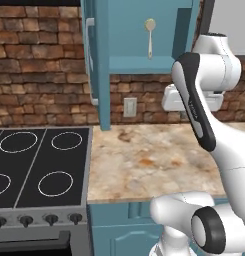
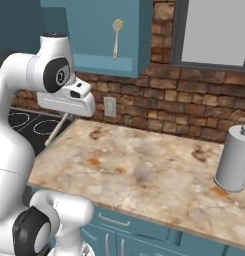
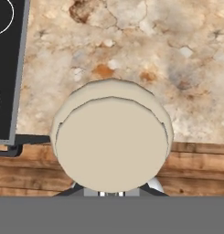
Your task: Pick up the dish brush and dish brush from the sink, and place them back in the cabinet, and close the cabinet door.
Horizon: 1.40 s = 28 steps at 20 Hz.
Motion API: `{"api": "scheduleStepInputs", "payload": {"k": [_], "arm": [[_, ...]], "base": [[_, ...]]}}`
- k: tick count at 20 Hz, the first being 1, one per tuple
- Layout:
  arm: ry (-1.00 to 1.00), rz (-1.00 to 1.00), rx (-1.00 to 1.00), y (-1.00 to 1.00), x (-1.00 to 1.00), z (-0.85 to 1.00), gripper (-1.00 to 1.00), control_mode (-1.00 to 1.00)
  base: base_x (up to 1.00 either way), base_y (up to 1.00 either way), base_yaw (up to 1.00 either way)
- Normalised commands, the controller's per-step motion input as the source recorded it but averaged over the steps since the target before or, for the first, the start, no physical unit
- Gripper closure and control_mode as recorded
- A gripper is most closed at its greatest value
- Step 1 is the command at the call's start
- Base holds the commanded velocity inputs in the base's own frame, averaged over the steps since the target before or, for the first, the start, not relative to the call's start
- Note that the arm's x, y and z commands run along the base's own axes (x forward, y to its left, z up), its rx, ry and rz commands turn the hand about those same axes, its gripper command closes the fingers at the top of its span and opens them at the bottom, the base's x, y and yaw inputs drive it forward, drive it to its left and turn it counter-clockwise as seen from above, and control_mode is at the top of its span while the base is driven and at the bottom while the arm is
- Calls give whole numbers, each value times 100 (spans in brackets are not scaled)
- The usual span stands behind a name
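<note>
Hand view: round beige head of the gripped dish brush [image 3: 112,144] seen end-on at centre. The gripper [image 3: 111,193] sits at 6 o'clock beneath it, and the fingertips are mostly hidden behind the head. Fingers are closed tight on this brush. Mottled tan countertop [image 3: 131,50] lies beyond from 10 to 3 o'clock, and the black stovetop [image 3: 6,68] at 9 o'clock.

Right base view: the brush's thin pale handle slants down toward 7 o'clock from under the white hand, above the counter's stove-side edge. Grey paper towel roll [image 2: 234,157] stands on the counter at 3 o'clock, well apart from the arm. Wall outlet [image 2: 110,106] on the brick behind.

Left base view: at 12 o'clock the cabinet [image 1: 139,62] stands open, with the cabinet door [image 1: 100,65] swung toward 11 o'clock. Inside, the second dish brush [image 1: 150,36] stands upright, head up, against the lighter back panel.
</note>
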Motion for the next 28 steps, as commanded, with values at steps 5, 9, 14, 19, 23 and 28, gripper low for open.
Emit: {"api": "scheduleStepInputs", "payload": {"k": [5,9,14,19,23,28], "arm": [[0,0,0,0,0,0,100,100],[0,0,0,0,0,0,100,100],[0,0,0,0,0,0,100,100],[0,0,0,0,0,0,100,100],[0,0,0,0,0,0,100,100],[0,0,0,0,0,0,100,100]], "base": [[38,-44,14],[35,-45,14],[27,-44,15],[0,-29,7],[0,-35,0],[0,-28,0]]}}
